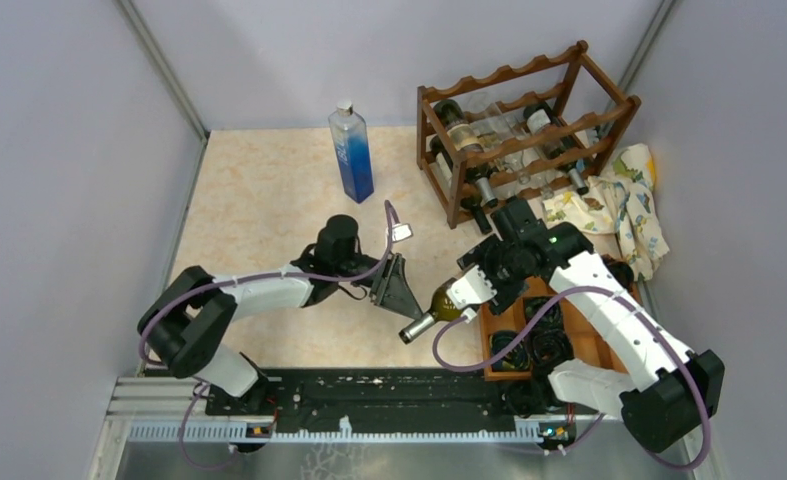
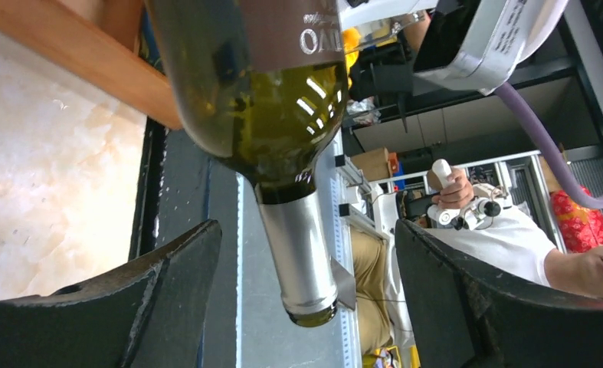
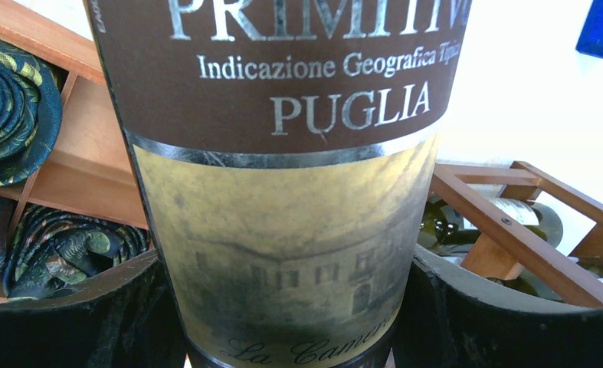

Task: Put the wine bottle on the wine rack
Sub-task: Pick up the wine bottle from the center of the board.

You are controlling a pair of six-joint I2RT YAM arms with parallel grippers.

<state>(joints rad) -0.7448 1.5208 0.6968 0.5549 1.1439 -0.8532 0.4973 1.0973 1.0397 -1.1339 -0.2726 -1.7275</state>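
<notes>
The wine bottle (image 1: 437, 307) is green glass with a brown and tan label and a silver-capped neck. It hangs tilted over the table, neck toward the near edge. My right gripper (image 1: 472, 287) is shut on its labelled body (image 3: 283, 192), a finger pressed on each side. My left gripper (image 1: 406, 290) is open, and its black fingers (image 2: 168, 291) flank the silver neck (image 2: 298, 253) with a gap on both sides. The wine rack (image 1: 529, 130), dark reddish wood with wavy rails, stands at the back right and holds several bottles; part of its frame (image 3: 512, 222) shows behind the held bottle.
A blue square water bottle (image 1: 351, 155) stands upright at the back centre. A patterned cloth (image 1: 624, 205) lies right of the rack. A flat wooden compartment tray (image 1: 497, 340) with rolled ties (image 3: 22, 115) sits under my right arm. Grey walls enclose the table.
</notes>
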